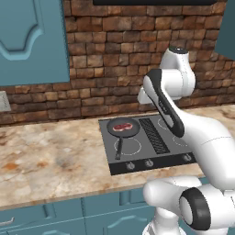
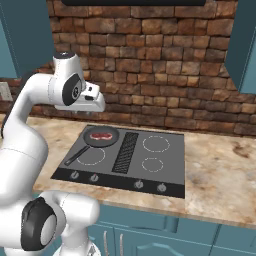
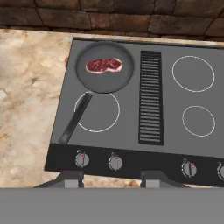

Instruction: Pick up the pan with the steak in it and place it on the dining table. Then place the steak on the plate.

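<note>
We see the arm bent high above the speckled stone counter [image 1: 50, 156], its jaws parted and holding nothing. The round dark pan [image 3: 104, 67] rests on the cooktop's [image 3: 175, 109] rear left burner, the marbled steak [image 3: 103, 65] lying flat inside it.

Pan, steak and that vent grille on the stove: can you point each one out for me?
pan [image 3: 89, 83]: hand view, bare dark floor below the meat.
steak [image 3: 104, 65]: hand view, middle of the red slab.
vent grille [image 3: 150, 97]: hand view, centre of the ribbed strip.
</note>
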Controlling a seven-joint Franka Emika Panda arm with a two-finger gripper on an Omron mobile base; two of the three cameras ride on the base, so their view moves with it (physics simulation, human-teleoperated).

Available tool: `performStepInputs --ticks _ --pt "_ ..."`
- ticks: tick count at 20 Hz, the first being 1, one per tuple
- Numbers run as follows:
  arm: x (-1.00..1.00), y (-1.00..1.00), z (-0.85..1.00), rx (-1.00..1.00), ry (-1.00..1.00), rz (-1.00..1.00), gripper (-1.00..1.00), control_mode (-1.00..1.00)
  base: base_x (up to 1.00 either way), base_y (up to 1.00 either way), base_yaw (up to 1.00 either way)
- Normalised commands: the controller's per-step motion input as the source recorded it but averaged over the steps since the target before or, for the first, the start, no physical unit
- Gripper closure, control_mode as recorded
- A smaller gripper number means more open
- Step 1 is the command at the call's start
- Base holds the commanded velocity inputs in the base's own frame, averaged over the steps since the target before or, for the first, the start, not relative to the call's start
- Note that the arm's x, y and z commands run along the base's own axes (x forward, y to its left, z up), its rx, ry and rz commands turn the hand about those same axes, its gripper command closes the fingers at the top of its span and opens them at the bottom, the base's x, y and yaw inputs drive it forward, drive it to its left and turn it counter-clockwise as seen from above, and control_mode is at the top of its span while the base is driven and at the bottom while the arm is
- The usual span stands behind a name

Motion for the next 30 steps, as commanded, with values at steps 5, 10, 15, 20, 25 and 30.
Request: performStepInputs --ticks 5,10,15,20,25,30 --pt "-0.18 0.01 -0.01 0.02 0.0 0.0 -1.0 -1.0 0.0 0.0 0.0" --pt "-0.36 0.08 -0.11 0.03 0.0 0.0 -1.0 -1.0 0.0 0.0 0.0" --pt "-0.31 0.13 -0.11 0.0 0.0 0.0 -1.0 -1.0 0.0 0.0 0.0" --pt "-0.02 0.22 -0.2 0.0 0.0 -0.01 -1.0 -1.0 0.0 0.0 0.0" --pt "0.01 0.15 -0.34 0.0 0.01 -0.03 -1.0 -1.0 0.0 0.0 0.0" --pt "0.05 0.13 -0.4 0.0 0.02 -0.03 -1.0 -1.0 0.0 0.0 0.0"
